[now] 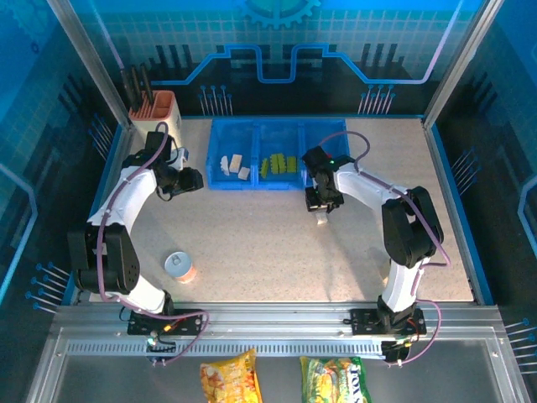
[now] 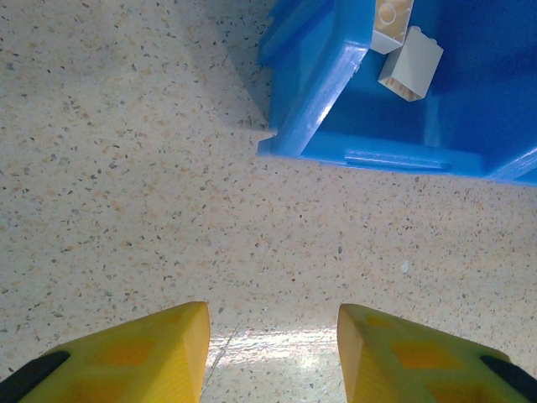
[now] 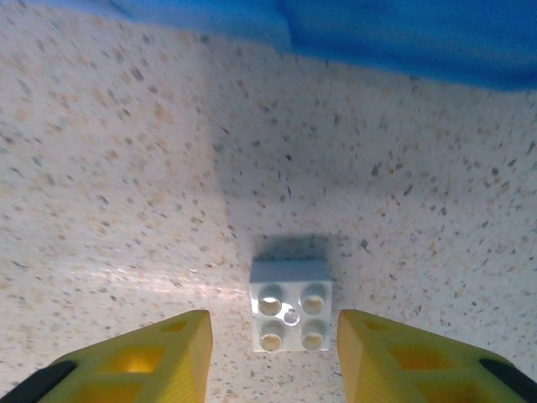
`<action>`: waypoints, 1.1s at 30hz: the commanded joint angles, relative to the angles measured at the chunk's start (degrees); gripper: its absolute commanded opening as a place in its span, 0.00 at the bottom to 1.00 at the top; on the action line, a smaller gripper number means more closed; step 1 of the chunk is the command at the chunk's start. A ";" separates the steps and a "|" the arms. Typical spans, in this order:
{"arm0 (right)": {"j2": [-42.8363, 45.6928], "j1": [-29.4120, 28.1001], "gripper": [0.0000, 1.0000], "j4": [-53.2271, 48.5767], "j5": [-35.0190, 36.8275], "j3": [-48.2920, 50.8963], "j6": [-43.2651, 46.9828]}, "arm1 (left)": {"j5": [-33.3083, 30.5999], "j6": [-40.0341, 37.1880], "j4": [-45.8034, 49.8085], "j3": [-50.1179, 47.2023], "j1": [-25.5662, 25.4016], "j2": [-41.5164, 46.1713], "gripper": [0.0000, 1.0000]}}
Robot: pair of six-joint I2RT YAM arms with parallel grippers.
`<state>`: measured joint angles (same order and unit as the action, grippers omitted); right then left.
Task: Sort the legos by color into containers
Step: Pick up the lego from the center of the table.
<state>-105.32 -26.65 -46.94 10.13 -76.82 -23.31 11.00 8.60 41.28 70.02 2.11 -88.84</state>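
Note:
A white lego lies on the speckled table with its studs up, just in front of the blue tray. My right gripper is open, one yellow finger on each side of the brick and neither touching it; from above the brick sits just below that gripper. The tray holds white legos in its left bin and lime green legos in the middle bin. The right arm hides most of the right bin. My left gripper is open over bare table near the tray's corner, with white legos inside.
A small round can with an orange label stands on the near left of the table. A beige utensil holder with dark handles is at the back left. Two snack bags lie beyond the near rail.

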 commanded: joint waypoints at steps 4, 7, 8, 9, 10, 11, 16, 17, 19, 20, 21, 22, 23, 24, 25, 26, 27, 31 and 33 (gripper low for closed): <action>0.26 0.74 0.45 1.05 0.51 2.58 -0.42 | 1.38 -0.96 0.91 0.29 0.60 -0.28 0.45; -0.44 0.74 0.45 1.79 0.25 3.65 -0.59 | 1.39 -1.00 0.94 0.29 0.53 -0.28 0.45; -0.71 0.77 0.45 1.98 0.24 3.99 -0.58 | 1.47 -0.97 0.94 0.29 0.53 -0.20 0.45; -0.91 0.73 0.45 2.17 0.22 4.20 -0.63 | 1.43 -1.03 0.92 0.28 0.53 -0.17 0.45; -1.15 0.75 0.45 2.34 0.14 4.54 -0.65 | 1.41 -0.97 0.93 0.28 0.53 -0.11 0.45; -1.27 0.73 0.45 2.52 0.05 4.85 -0.61 | 1.48 -0.95 0.93 0.24 0.53 -0.11 0.45; -2.07 0.73 0.44 3.11 -0.12 5.71 -0.61 | 1.57 -1.04 0.92 0.29 0.52 -0.14 0.45; -2.09 0.76 0.44 3.25 -0.19 5.90 -0.70 | 1.56 -0.96 0.92 0.22 0.53 -0.11 0.45; -2.24 0.71 0.44 3.35 -0.30 6.11 -0.71 | 1.56 -1.03 0.91 0.24 0.53 -0.16 0.45; -2.26 0.65 0.43 3.43 -0.46 6.15 -0.72 | 1.55 -0.97 0.98 0.29 0.53 -0.10 0.45; -2.39 0.66 0.43 3.48 -0.34 6.23 -0.81 | 1.52 -0.97 0.92 0.29 0.53 -0.02 0.45; -2.35 0.67 0.43 3.46 -0.46 6.27 -0.84 | 1.56 -0.95 0.94 0.27 0.53 -0.03 0.45; -2.47 0.69 0.42 3.60 -0.42 6.39 -0.83 | 1.56 -0.96 0.98 0.24 0.53 -0.05 0.45; -2.46 0.62 0.42 3.64 -0.31 6.42 -0.93 | 1.65 -0.96 0.96 0.25 0.53 -0.02 0.45; -2.53 0.66 0.41 3.69 -0.32 6.50 -0.92 | 1.59 -1.02 0.96 0.25 0.53 -0.02 0.45; -2.57 0.69 0.41 3.68 -0.26 6.50 -1.02 | 1.62 -0.99 0.93 0.28 0.53 -0.04 0.45; -2.55 0.69 0.40 3.74 -0.25 6.58 -0.99 | 1.60 -1.00 0.97 0.24 0.57 -0.02 0.45; -2.45 0.42 0.38 3.38 -0.22 6.37 -1.06 | 1.60 -1.02 0.91 0.27 0.53 -0.02 0.45; -2.19 0.22 0.37 2.98 0.04 6.15 -1.07 | 1.62 -1.01 0.92 0.29 0.53 -0.02 0.45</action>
<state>-106.89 -26.57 -43.00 10.09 -70.89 -23.55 11.25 8.60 41.28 70.02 2.11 -88.82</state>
